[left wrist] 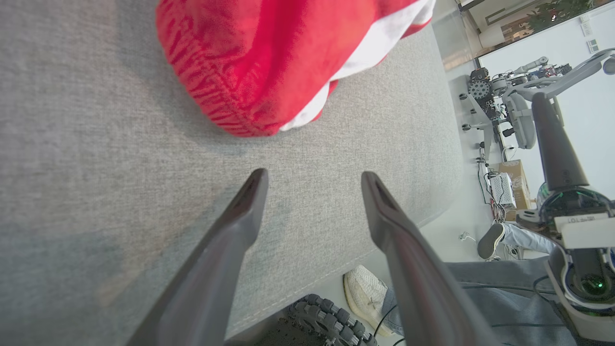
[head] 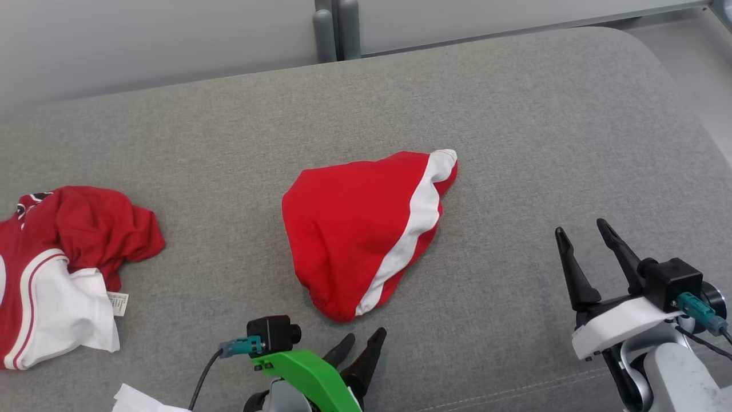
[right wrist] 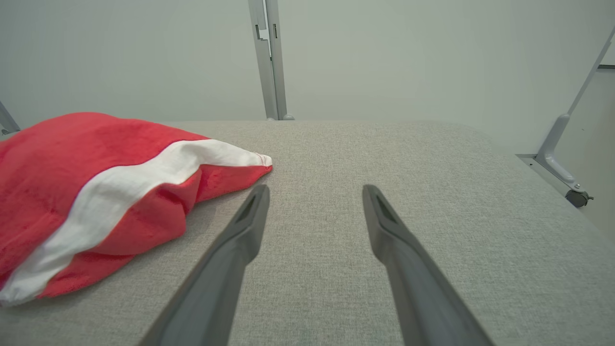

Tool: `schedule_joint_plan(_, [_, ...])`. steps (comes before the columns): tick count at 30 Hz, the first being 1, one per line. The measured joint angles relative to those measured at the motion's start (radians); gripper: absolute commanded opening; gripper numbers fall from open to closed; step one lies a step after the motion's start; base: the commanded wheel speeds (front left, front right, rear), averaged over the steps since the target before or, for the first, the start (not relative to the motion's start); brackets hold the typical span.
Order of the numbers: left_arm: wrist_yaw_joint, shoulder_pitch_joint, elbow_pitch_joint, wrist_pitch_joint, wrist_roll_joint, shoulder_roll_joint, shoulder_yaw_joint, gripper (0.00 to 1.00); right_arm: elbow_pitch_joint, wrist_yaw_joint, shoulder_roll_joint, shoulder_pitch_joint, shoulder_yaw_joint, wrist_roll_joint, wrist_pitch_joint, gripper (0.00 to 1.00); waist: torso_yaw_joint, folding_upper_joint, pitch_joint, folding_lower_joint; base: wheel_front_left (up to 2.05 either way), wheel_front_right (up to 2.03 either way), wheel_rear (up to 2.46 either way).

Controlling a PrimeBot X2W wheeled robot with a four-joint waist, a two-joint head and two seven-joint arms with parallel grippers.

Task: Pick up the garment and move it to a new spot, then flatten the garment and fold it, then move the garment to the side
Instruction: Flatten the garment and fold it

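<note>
While a crumpled red-and-white heap (head: 68,269) lies at the far left of the grey bench (head: 514,114), well apart from everything else, the piece to be worked looks to be the red garment (head: 349,229) in the middle, bunched into a rough triangle.

The left gripper (head: 366,335) sits just short of the garment's near, rounded end with its fingers spread and nothing between them. The left wrist view shows a gathered hem (left wrist: 211,105) there, puckered like elastic. This is probably the best place to take hold, since the doubled, ribbed edge is thick enough for long thin fingers to bite on without slipping off a single layer.

The cloth appears light, limp and soft. It will likely sag and unfold once lifted, and it may drag on the bench's textured cover. A pinch at one point would let it swing, so one hold at each end should keep it spread.

Further right, a white stripe (head: 420,223) runs along the garment's edge up to a pointed corner (head: 449,157), which lies flat on the bench and could serve as the second hold.

The right gripper (head: 580,228) stands near that side but clear of the fabric, its fingers parted and empty.
</note>
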Motion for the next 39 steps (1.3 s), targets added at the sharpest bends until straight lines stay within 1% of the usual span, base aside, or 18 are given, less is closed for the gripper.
schedule_joint_plan(9, [0.0,-0.054,0.055,-0.024,-0.007,0.0,-0.006,1.0,0.0,0.0,0.004,-0.018,-0.012,0.009,0.0,1.0,-0.046,0.0,0.025,0.0,0.0,0.0,0.0])
schedule_joint_plan(13, [0.0,-0.086,0.104,-0.032,0.021,0.0,-0.018,1.0,0.0,0.0,0.008,-0.018,-0.023,0.009,0.0,1.0,-0.06,0.0,0.035,0.0,0.0,0.0,0.0])
schedule_joint_plan(16, [0.001,-0.098,0.128,-0.051,0.024,-0.001,-0.02,1.0,0.0,0.0,0.008,-0.018,-0.029,0.009,0.0,1.0,-0.063,0.0,0.038,0.0,0.0,0.0,0.0])
schedule_joint_plan(21, [0.001,-0.117,0.199,-0.094,0.09,-0.002,0.008,1.0,0.0,0.0,0.009,-0.018,-0.039,0.009,0.0,1.0,-0.063,0.0,0.038,0.0,0.0,0.0,0.0])
schedule_joint_plan(25, [0.001,-0.133,0.224,-0.109,0.1,-0.003,0.011,1.0,0.001,0.0,0.007,-0.018,-0.056,0.009,0.0,1.0,-0.056,0.0,0.034,0.0,0.0,0.0,0.0])
schedule_joint_plan(31, [0.001,-0.135,0.217,-0.117,0.073,-0.002,-0.025,1.0,0.002,0.0,0.013,-0.018,-0.038,0.009,0.0,1.0,-0.045,0.0,0.029,0.0,0.0,0.0,0.0])
schedule_joint_plan(36, [0.001,-0.135,0.198,-0.126,0.027,-0.002,-0.058,1.0,0.002,0.0,0.013,-0.018,-0.035,0.009,0.0,1.0,-0.041,0.0,0.028,0.0,0.0,0.0,0.0])
schedule_joint_plan(39, [0.001,-0.135,0.206,-0.137,0.022,-0.002,-0.065,1.0,0.002,0.0,0.012,-0.018,-0.033,0.009,0.0,1.0,-0.041,0.0,0.028,0.0,0.0,0.0,0.0])
